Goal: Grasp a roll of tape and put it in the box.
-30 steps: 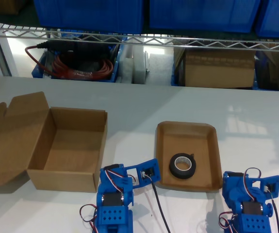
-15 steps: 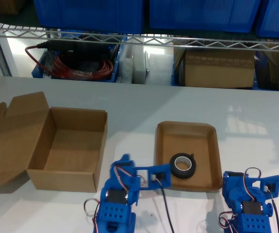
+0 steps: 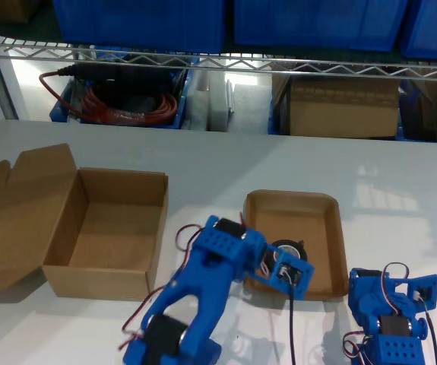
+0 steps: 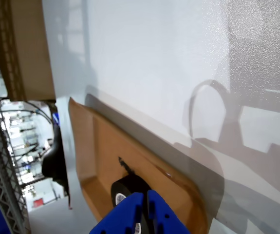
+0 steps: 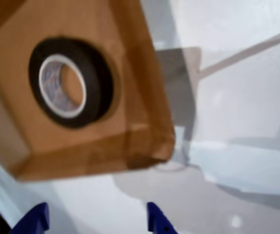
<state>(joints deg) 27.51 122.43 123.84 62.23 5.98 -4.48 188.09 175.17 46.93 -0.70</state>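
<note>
A small black roll of tape (image 5: 101, 90) with a pale, printed inner core lies flat inside a shallow brown cardboard tray (image 5: 135, 63) with rounded corners, toward the tray's 6 o'clock edge in the exterior view. My second gripper (image 5: 97, 222), a blue plastic end effector, hangs above it with its two tips spread wide and nothing between them; in the exterior view its arm hides most of the roll. At the tray's 9 o'clock sits the deep brown cardboard box (image 3: 115, 285), tall-walled, empty, lid flap thrown open. At the tray's 4 o'clock my first gripper (image 4: 142, 214) sits folded low, tips pressed together, holding nothing. All rest on a glossy white counter (image 3: 400, 182). At 12 o'clock, a wire shelf (image 3: 279, 65) carries blue plastic bins (image 3: 142, 19) above a coil of red cable (image 3: 127, 106).
</note>
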